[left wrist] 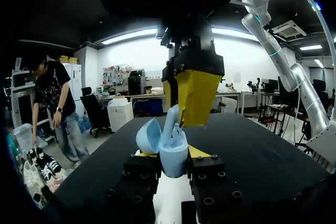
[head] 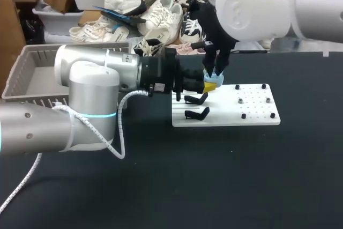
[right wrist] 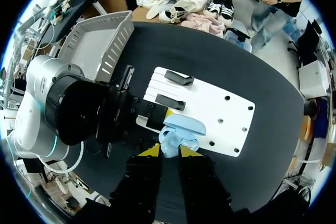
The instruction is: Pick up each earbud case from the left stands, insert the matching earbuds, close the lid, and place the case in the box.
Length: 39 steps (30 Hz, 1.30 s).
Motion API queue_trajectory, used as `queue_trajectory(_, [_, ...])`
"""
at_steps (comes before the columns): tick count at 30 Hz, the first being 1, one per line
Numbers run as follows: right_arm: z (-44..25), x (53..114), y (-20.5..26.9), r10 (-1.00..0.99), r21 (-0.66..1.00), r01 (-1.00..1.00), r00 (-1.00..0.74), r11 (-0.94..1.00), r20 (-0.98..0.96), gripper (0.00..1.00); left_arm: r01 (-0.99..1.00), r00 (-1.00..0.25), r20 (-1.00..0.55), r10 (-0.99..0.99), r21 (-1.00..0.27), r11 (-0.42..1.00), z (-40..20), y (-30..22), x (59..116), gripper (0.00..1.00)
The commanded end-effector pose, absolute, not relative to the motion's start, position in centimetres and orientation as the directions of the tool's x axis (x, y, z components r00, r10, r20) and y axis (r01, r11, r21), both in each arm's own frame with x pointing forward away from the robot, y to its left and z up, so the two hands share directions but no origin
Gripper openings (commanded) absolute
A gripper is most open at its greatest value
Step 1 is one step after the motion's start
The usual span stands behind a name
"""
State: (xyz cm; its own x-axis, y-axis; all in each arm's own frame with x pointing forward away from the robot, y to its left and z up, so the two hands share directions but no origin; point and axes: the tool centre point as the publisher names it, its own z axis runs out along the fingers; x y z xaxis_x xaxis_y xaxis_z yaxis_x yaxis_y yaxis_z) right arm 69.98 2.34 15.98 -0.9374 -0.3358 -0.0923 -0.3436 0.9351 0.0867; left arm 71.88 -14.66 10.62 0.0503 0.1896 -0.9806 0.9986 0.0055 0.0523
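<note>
Open earbud case (left wrist: 173, 157) clamped in the left gripper (left wrist: 170, 155); earbud (left wrist: 170, 123) pinched by the right gripper (right wrist: 169, 151).
The case is held between the left jaws, lid tipped back; the earbud is seen protruding from the right jaws, at the case's mouth.

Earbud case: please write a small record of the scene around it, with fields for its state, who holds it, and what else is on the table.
case: light blue earbud case, lid open
holder: left gripper, shut on the case, at the edge of the white board
right gripper: close over the open case
stands: two black stands on the board, both empty
basket: grey basket beside the left arm
</note>
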Motion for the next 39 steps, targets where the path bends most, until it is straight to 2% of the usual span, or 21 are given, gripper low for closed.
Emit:
queue_trajectory(1, [15.92,69.69,2.31,-0.332,0.083,-0.340,-0.938,0.937,-0.097,0.00,0.998,0.051,-0.981,0.189,0.054,0.009,10.68,-14.71,71.79,0.00])
queue_trajectory(39, [15.59,70.66,2.75,-0.344,0.077,-0.350,-0.935,0.934,-0.082,0.00,0.998,0.051,-0.981,0.189,0.054,0.009,10.68,-14.71,71.79,0.00])
